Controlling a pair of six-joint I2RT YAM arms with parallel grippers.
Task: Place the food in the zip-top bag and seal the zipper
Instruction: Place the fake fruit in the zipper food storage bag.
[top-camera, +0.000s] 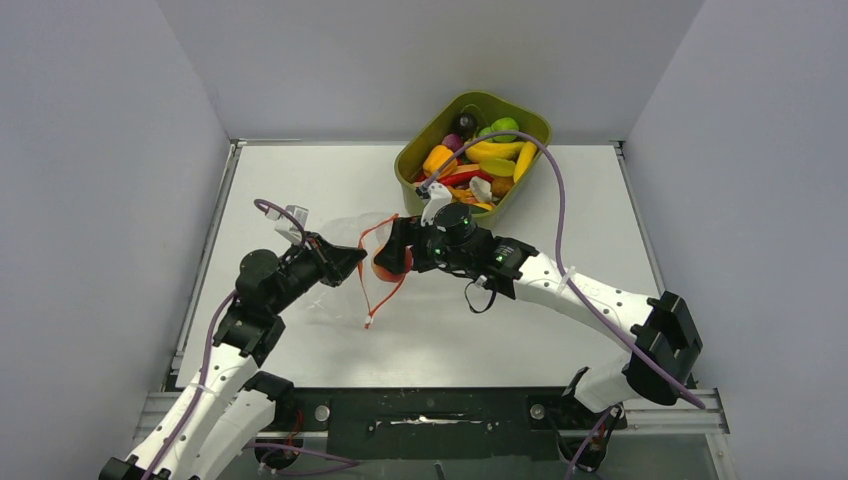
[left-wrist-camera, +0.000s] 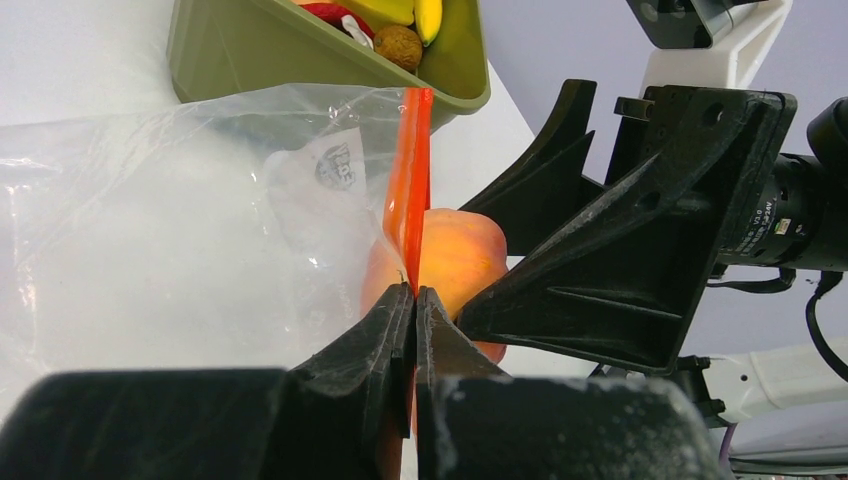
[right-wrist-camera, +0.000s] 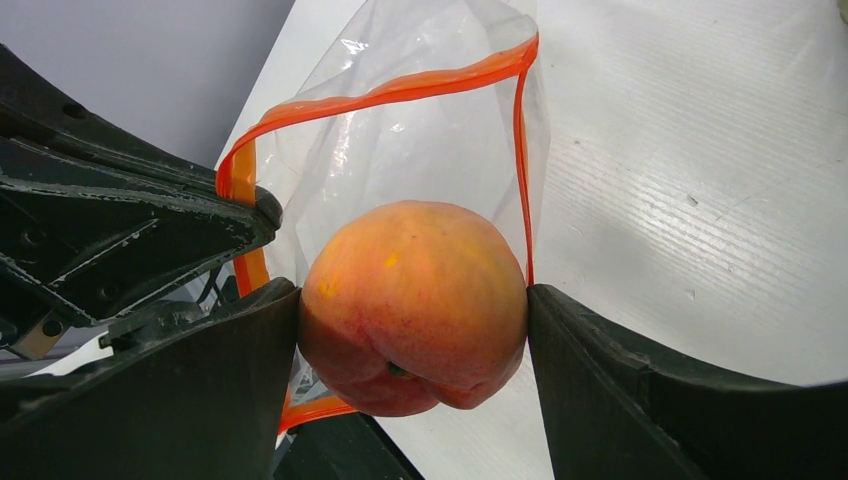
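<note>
The clear zip-top bag (top-camera: 330, 262) lies left of the table's centre with its orange-red zipper (top-camera: 376, 262) mouth held open and facing right. My left gripper (top-camera: 352, 262) is shut on the zipper strip (left-wrist-camera: 410, 190) at the middle of the mouth's left edge. My right gripper (top-camera: 392, 262) is shut on a peach (right-wrist-camera: 413, 305) and holds it right at the open mouth (right-wrist-camera: 400, 90). The peach also shows in the left wrist view (left-wrist-camera: 455, 255), just behind the strip. More toy food (top-camera: 480, 160) lies in the olive-green tub.
The olive-green tub (top-camera: 530, 122) stands at the back right of the table, its corner (left-wrist-camera: 300, 60) just beyond the bag. Grey walls close in the left, back and right sides. A purple cable (top-camera: 556, 200) arcs over the right arm.
</note>
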